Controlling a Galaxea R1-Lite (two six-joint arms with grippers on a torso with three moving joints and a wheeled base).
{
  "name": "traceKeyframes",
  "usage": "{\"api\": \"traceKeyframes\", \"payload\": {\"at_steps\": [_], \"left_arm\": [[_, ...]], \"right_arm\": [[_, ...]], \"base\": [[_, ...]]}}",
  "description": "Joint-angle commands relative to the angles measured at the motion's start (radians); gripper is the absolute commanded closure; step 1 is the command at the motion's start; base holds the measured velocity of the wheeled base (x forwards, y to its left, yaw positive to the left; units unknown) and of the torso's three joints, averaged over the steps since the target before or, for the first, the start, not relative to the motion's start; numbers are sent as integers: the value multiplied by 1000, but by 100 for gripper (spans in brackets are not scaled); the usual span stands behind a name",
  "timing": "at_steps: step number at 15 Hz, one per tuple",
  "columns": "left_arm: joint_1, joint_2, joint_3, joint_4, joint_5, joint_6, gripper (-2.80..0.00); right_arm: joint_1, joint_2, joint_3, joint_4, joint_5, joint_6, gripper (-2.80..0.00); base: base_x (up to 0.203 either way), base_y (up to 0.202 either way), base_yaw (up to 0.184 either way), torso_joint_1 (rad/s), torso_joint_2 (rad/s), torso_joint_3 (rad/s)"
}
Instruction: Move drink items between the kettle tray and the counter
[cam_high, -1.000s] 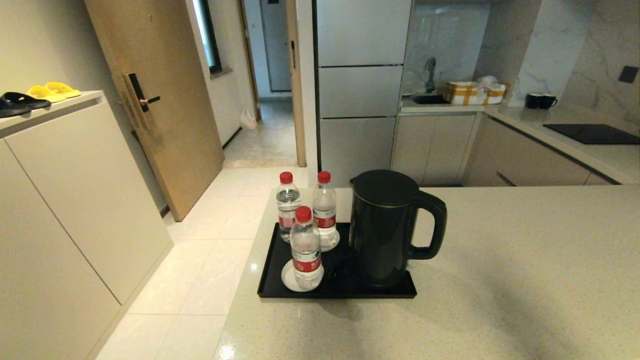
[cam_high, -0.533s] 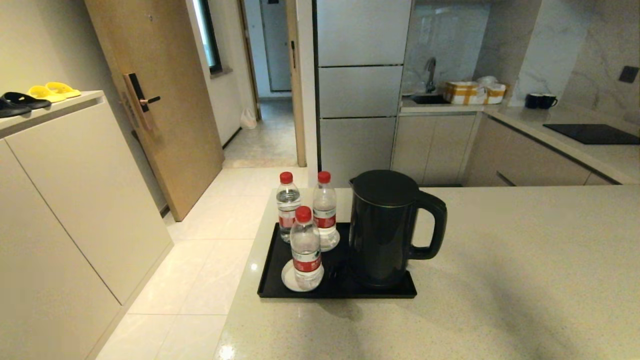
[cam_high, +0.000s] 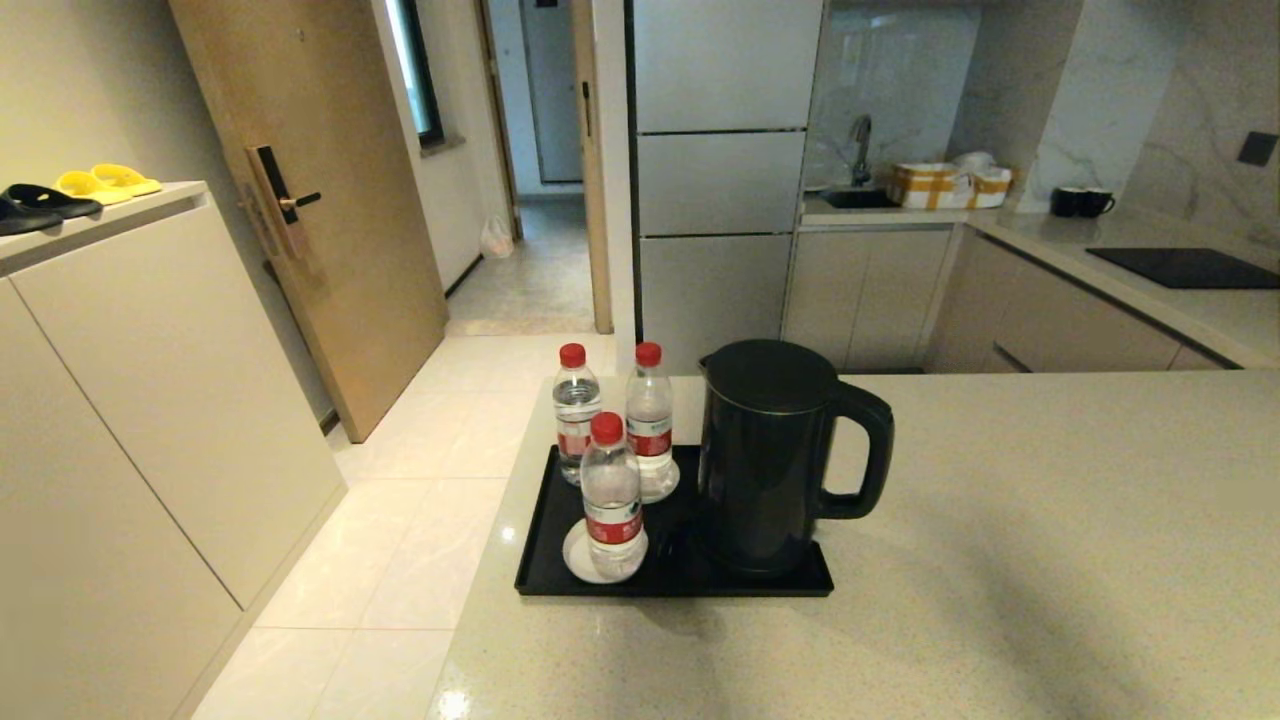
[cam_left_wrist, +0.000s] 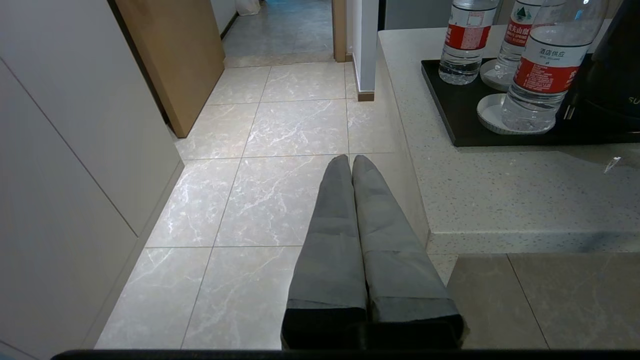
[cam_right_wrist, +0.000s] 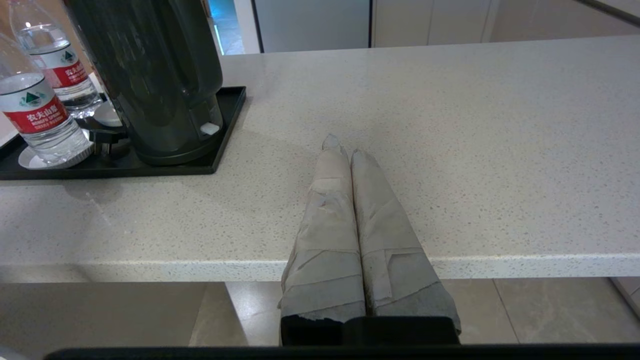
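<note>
Three red-capped water bottles stand on the black kettle tray (cam_high: 540, 560) beside the black kettle (cam_high: 770, 460): a front bottle (cam_high: 611, 500) on a white dish and two rear bottles (cam_high: 576, 415) (cam_high: 650, 420). The tray sits at the left end of the beige counter (cam_high: 1000, 580). Neither gripper shows in the head view. My left gripper (cam_left_wrist: 350, 159) is shut and empty, off the counter's left corner over the floor, short of the front bottle (cam_left_wrist: 537, 75). My right gripper (cam_right_wrist: 341, 146) is shut and empty at the counter's near edge, right of the tray (cam_right_wrist: 225, 130).
A white cabinet (cam_high: 130, 400) with slippers (cam_high: 70, 190) stands to the left across tiled floor (cam_high: 400, 540). A wooden door (cam_high: 310, 200) and a fridge (cam_high: 720, 180) stand behind. A black cooktop (cam_high: 1180, 266) and a sink (cam_high: 860, 195) are far back right.
</note>
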Motion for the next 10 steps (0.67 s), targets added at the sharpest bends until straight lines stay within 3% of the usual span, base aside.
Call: {"api": "traceKeyframes", "payload": {"at_steps": [1, 10], "left_arm": [[0, 1, 0, 2, 1, 0, 0], [0, 1, 0, 2, 1, 0, 0]], "right_arm": [[1, 2, 2, 0, 0, 0, 0], [1, 2, 2, 0, 0, -2, 0]], "base": [[0, 0, 0, 0, 0, 0], [0, 0, 0, 0, 0, 0]]}}
